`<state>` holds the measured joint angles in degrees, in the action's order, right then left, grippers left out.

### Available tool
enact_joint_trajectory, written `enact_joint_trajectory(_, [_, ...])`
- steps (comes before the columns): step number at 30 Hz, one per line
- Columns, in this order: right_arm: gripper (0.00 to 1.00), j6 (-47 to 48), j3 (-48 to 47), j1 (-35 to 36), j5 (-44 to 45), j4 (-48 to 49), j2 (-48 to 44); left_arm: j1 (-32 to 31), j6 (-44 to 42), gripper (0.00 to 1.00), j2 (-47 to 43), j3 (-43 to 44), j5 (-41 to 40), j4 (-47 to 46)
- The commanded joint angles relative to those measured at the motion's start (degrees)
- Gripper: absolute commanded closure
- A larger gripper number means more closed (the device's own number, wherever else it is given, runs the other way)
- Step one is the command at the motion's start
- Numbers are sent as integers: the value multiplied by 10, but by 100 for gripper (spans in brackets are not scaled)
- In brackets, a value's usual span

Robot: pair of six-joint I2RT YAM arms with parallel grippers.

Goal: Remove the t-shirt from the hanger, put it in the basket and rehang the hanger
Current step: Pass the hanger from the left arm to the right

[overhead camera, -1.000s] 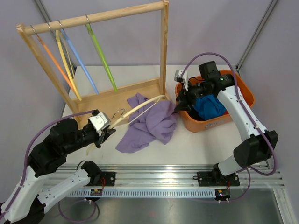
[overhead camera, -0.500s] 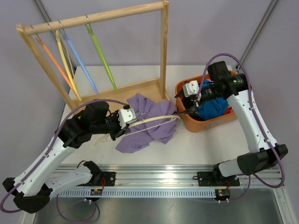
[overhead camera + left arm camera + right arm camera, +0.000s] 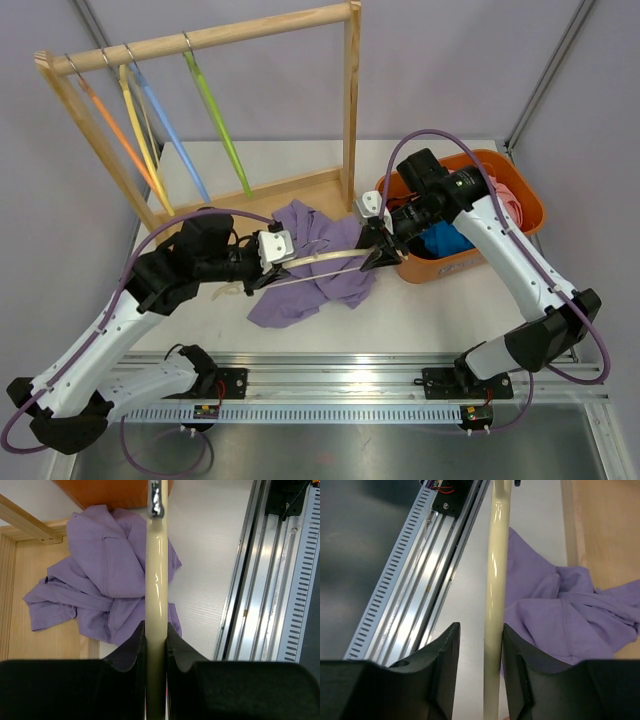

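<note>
The purple t-shirt (image 3: 310, 285) lies crumpled on the table, off the hanger. The cream hanger (image 3: 325, 257) hangs level well above it. My left gripper (image 3: 260, 270) is shut on the hanger's left part; in the left wrist view both fingers press the cream bar (image 3: 156, 580) at the gripper (image 3: 156, 630), with the t-shirt (image 3: 100, 575) below. My right gripper (image 3: 375, 255) straddles the hanger's right end. In the right wrist view the bar (image 3: 496, 555) runs between the jaws of that gripper (image 3: 480, 627), touching the right finger, a gap at the left one. The t-shirt (image 3: 560, 615) lies beside it.
A wooden rack (image 3: 350, 100) stands at the back left with orange, yellow, blue and green hangers (image 3: 215, 110) on its rail. An orange bin (image 3: 520, 200) holding blue and pink clothes sits at the right. Metal rails (image 3: 330, 385) run along the near edge.
The right gripper has come from over the orange bin down-left to the hanger's right end and narrowed around it. The left arm first carried the hanger rightward, then held it still.
</note>
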<state>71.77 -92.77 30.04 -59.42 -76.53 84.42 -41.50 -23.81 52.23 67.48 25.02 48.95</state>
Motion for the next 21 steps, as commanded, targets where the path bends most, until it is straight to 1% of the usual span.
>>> enact_joint_trajectory(1, [58, -44, 2, 3, 11, -45, 4, 2, -3, 100, -15, 4, 21, -73])
enact_joint_trajectory(5, [74, -67, 24, 5, 14, -19, -11, 2, 2, 100, -16, -4, 23, -87])
enact_joint_trajectory(7, [79, -74, 29, 5, 15, -11, -18, 2, 4, 100, -16, -9, 24, -97])
enact_joint_trajectory(8, [91, -77, 31, 5, 18, -7, -21, 2, 9, 100, -18, -11, 25, -100])
enact_joint_trajectory(9, [98, -83, 32, 5, 19, -2, -23, 2, 10, 100, -18, -16, 25, -104])
enact_joint_trajectory(10, [100, -101, 34, 5, 22, 3, -25, 2, 12, 100, -19, -18, 24, -111])
enact_joint_trajectory(12, [100, -116, 38, 5, 29, 16, -33, 2, 18, 100, -22, -24, 21, -115])
enact_joint_trajectory(16, [100, -180, 56, -1, 47, 56, -52, 2, 36, 99, -33, -33, 1, -131])
enact_joint_trajectory(17, [100, -194, 61, -4, 50, 67, -65, 2, 54, 88, -36, -37, -16, -136])
enact_joint_trajectory(18, [100, -208, 67, -8, 53, 78, -70, 2, 64, 81, -44, -40, -26, -142])
enact_joint_trajectory(20, [100, -254, 80, -23, 66, 113, -85, 2, 91, 64, -53, -54, -48, -162])
enact_joint_trajectory(21, [100, -267, 84, -31, 69, 121, -87, 2, 102, 45, -58, -60, -57, -169])
